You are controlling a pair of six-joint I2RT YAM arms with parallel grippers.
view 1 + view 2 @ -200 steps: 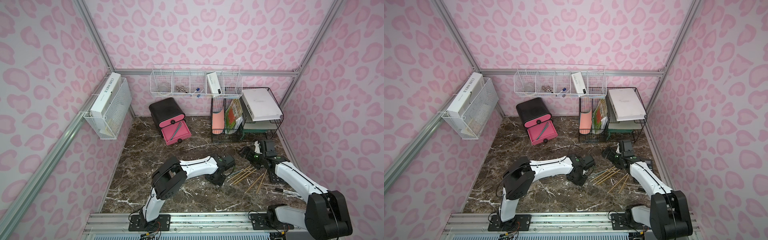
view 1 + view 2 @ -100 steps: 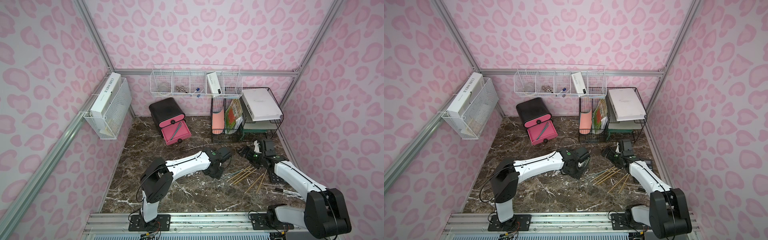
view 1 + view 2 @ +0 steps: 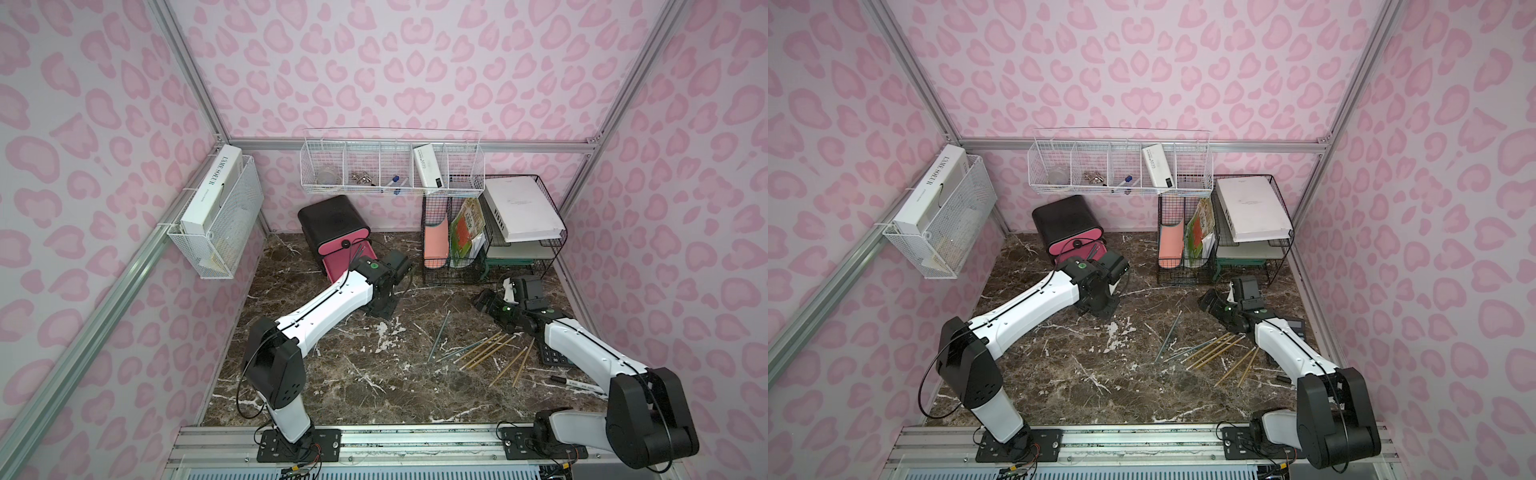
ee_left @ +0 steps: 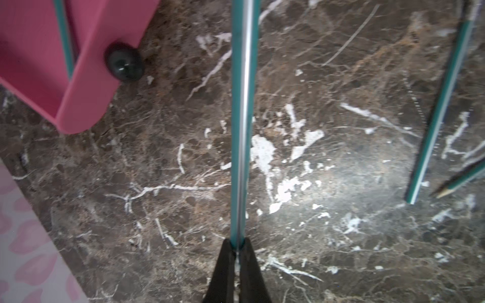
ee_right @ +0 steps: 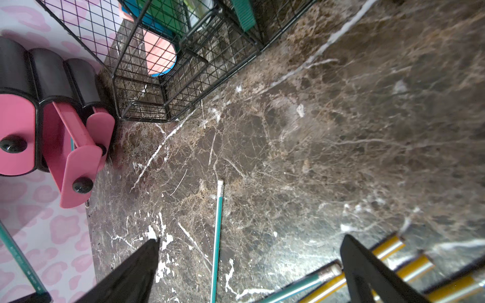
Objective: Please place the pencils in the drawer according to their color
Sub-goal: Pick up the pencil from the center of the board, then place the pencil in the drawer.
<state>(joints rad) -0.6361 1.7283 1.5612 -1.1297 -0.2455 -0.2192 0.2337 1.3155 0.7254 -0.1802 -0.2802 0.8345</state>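
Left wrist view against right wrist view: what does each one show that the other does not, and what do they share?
Only the left wrist view shows the left tool close up, shut on a teal pencil. Only the right wrist view shows the open right tool, the black wire rack and the yellow pencils. Both show the pulled-out pink drawer with its black knob, and the marble table.

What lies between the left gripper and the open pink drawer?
Only bare marble tabletop, as the left wrist view shows. The left gripper is shut on a teal pencil that runs beside the drawer, not over it.
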